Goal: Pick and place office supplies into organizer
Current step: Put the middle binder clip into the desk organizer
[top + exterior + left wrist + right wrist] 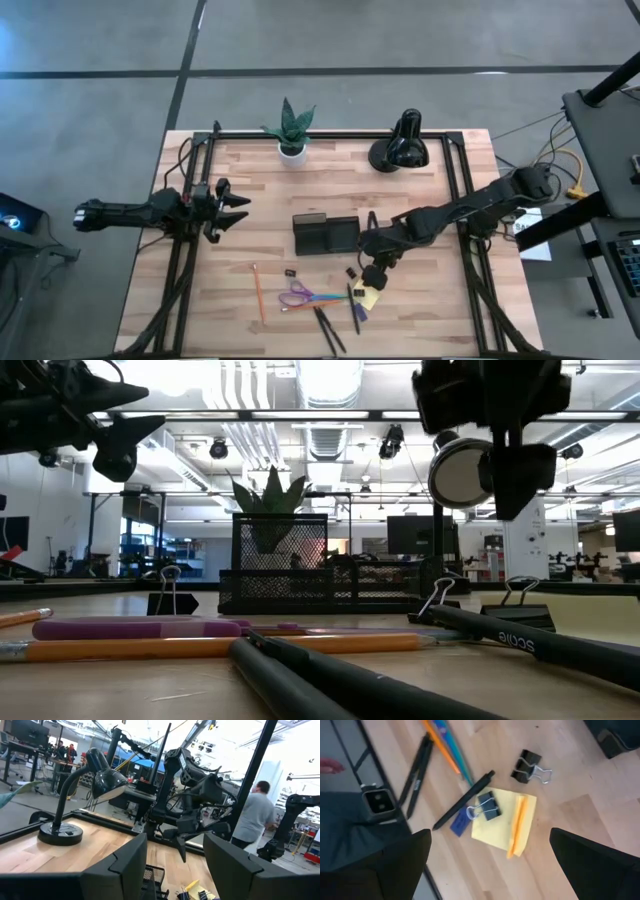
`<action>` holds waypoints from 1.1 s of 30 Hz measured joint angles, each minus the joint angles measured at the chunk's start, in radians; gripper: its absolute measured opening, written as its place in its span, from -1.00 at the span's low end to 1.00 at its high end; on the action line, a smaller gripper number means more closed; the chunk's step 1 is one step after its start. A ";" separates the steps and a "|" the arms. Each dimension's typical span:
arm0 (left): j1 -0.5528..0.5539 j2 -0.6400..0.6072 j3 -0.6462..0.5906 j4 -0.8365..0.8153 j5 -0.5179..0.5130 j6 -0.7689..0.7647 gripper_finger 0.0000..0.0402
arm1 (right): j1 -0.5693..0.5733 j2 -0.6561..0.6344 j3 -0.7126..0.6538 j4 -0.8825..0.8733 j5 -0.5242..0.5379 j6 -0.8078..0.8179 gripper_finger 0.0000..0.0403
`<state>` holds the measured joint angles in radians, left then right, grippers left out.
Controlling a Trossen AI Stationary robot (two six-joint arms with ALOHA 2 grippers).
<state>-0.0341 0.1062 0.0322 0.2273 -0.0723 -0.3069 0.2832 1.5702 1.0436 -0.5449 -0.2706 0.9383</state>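
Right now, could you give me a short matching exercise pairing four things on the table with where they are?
Things:
1. potted plant
2. desk lamp
3. organizer
4. yellow sticky-note pad

Places:
A. table's middle
B. under the right gripper, fingers open
C. far edge, left of the lamp
D. far edge, nearer the right arm

Pairs: 1-C, 2-D, 3-A, 4-B

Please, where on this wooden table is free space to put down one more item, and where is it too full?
Bare wood lies between the small potted plant and the black mesh organizer, and along the left edge beyond the orange pencil. It is crowded at the front centre, around the purple-handled scissors, black pens and yellow sticky-note pad, where the open right gripper hovers.
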 joint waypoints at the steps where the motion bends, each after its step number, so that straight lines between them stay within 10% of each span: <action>1: 0.000 0.000 0.000 -0.001 0.000 0.000 -0.09 | -0.001 0.006 0.001 0.001 0.000 0.000 0.98; 33: 0.000 0.001 0.000 0.000 0.000 0.000 -0.09 | 0.007 0.016 -0.006 0.161 0.058 0.283 0.97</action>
<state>-0.0341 0.1070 0.0322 0.2269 -0.0723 -0.3069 0.2901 1.5864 1.0379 -0.3835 -0.2122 1.2214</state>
